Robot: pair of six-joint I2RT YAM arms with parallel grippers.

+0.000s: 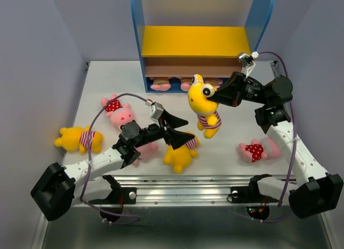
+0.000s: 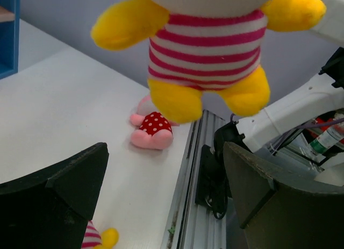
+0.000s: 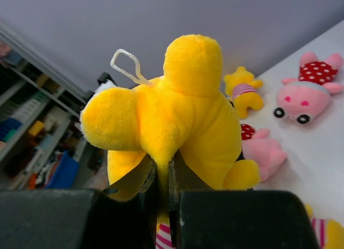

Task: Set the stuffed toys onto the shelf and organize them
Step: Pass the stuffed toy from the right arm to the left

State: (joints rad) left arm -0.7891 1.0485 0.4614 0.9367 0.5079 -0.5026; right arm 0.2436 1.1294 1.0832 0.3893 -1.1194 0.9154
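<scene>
While the right gripper (image 1: 216, 95) pinches its head, one yellow bear (image 1: 203, 106) hangs in the air over the table (image 1: 231, 132), just in front of the shelf (image 1: 193, 42) at 12 o'clock. At 7 o'clock from it, the left gripper (image 1: 181, 129) is spread wide with nothing in it, above a second bear (image 1: 180, 156). Only the right wrist view shows a white loop (image 3: 126, 63) on the held bear's head. The left wrist view looks up at its striped shirt (image 2: 207, 47), with a dotted pig (image 2: 153, 129) beyond.
</scene>
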